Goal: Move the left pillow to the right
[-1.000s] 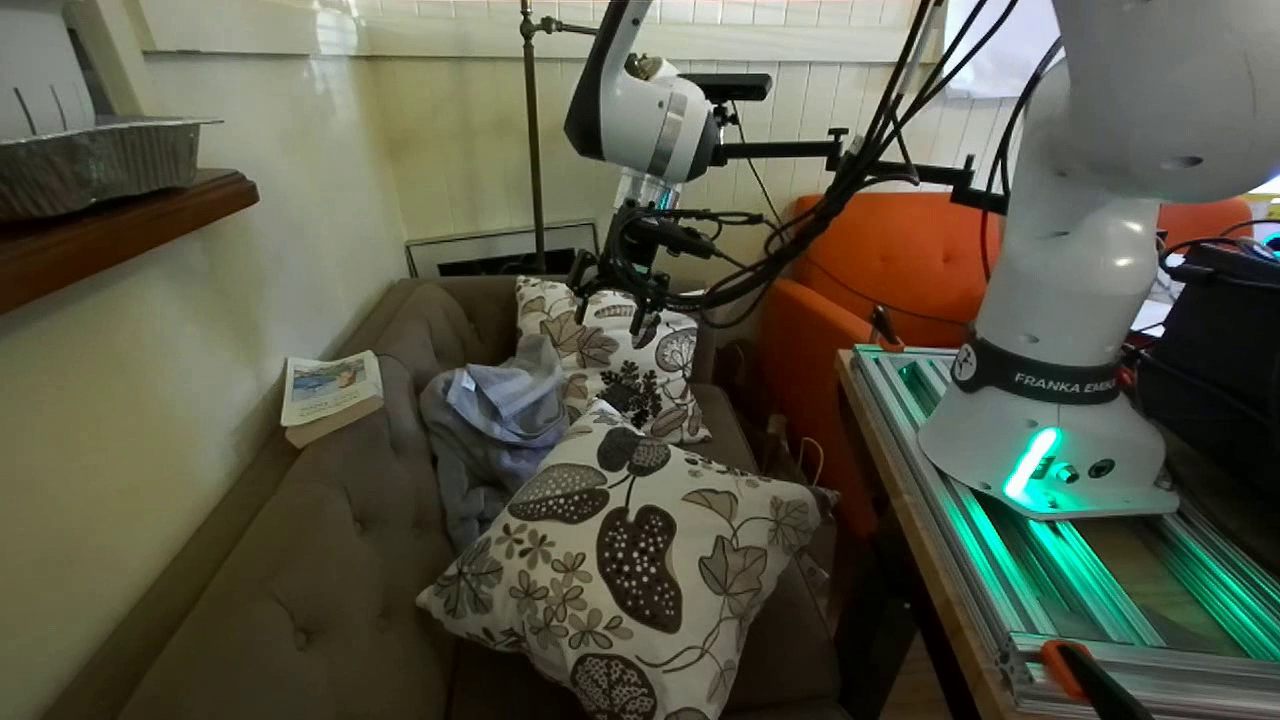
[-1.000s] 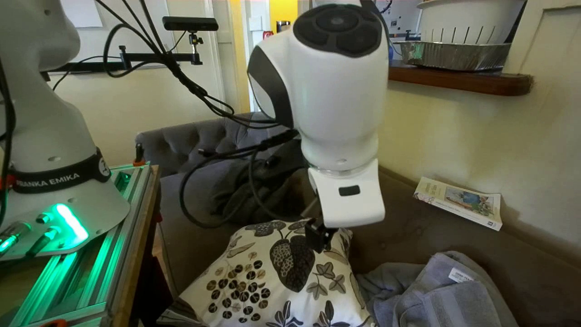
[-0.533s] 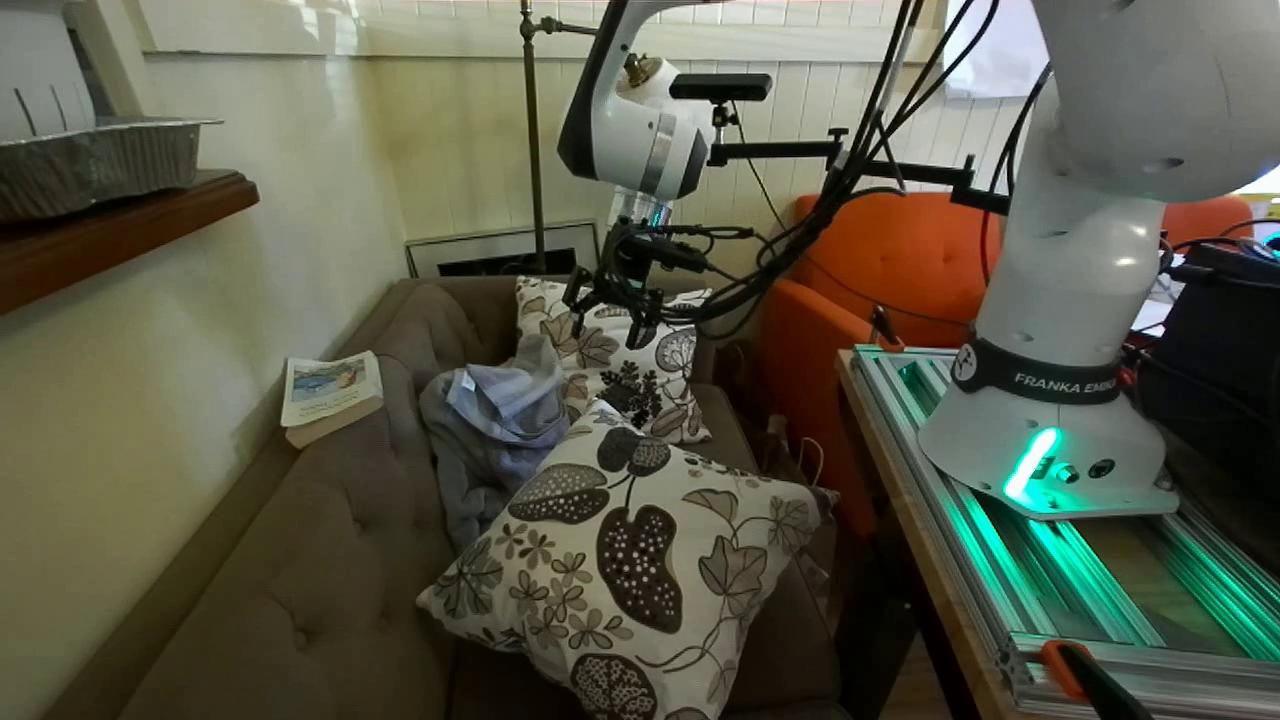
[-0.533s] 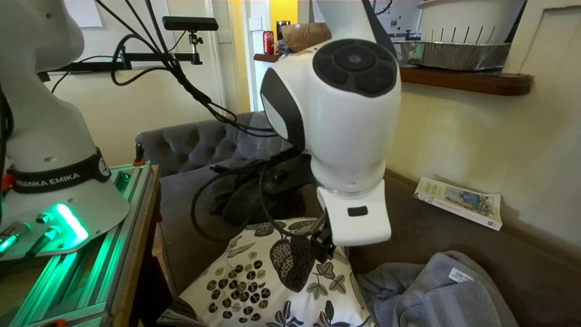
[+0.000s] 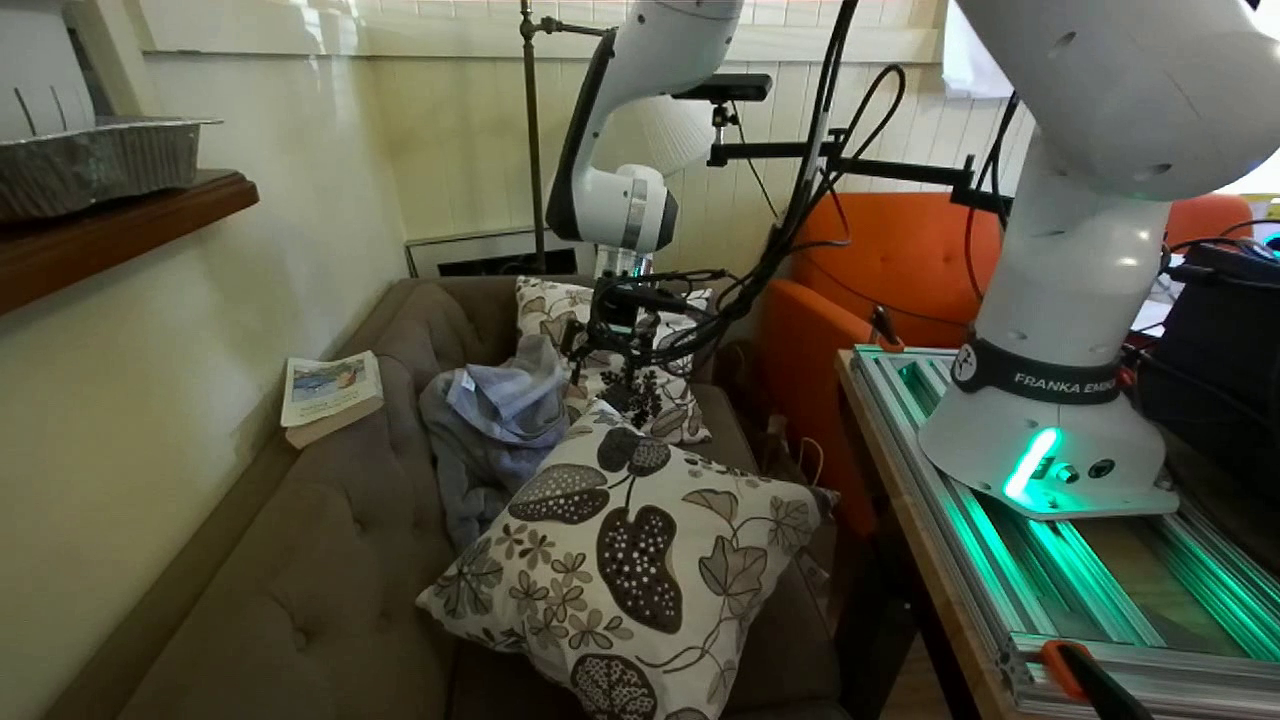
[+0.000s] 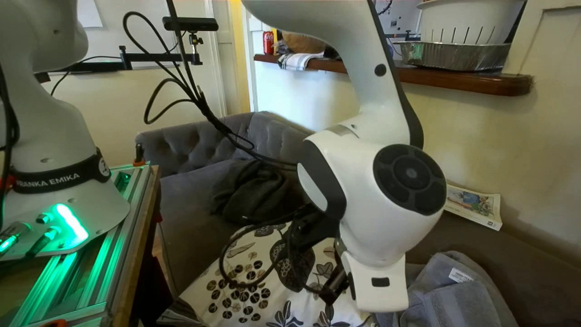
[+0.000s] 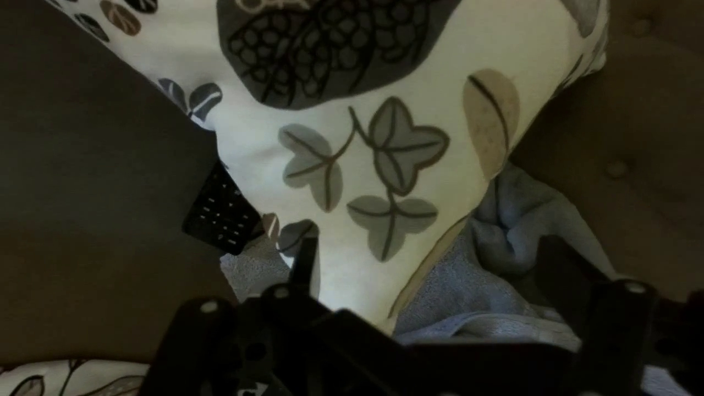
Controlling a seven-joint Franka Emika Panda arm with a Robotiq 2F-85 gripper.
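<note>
One square cream fabric pillow with a grey-brown plant print (image 5: 640,565) lies nearest in an exterior view, on a brown button-tufted sofa (image 5: 290,565). Farther back, beside a crumpled grey-blue cloth (image 5: 505,400), rests a similarly printed cream pillow (image 5: 667,405). Over it, in the wrist view, the black fingers (image 7: 566,275) are released and spread wide, the pillow's tapering end showing between them; whether they touch is unclear.
</note>
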